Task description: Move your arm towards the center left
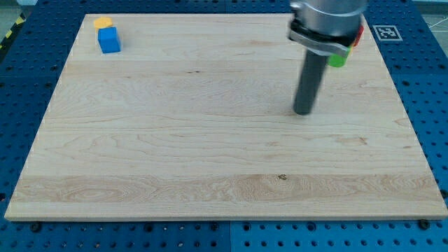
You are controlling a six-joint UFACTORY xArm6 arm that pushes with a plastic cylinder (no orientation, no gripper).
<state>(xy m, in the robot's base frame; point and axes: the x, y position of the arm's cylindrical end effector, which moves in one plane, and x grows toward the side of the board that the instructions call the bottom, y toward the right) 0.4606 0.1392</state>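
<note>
My tip [303,111] rests on the wooden board [210,154], right of centre in the upper half. A blue cube [109,40] sits near the board's top-left corner, with a yellow block [103,23] touching it just above. A green block [338,61] and a red block [358,36] show partly behind the arm near the top right; their shapes are hidden. The tip touches no block and stands far to the right of the blue cube.
The board lies on a blue perforated table [28,84]. A black-and-white marker tag [386,32] lies off the board's top-right corner. The arm's grey body [327,17] covers the board's top edge there.
</note>
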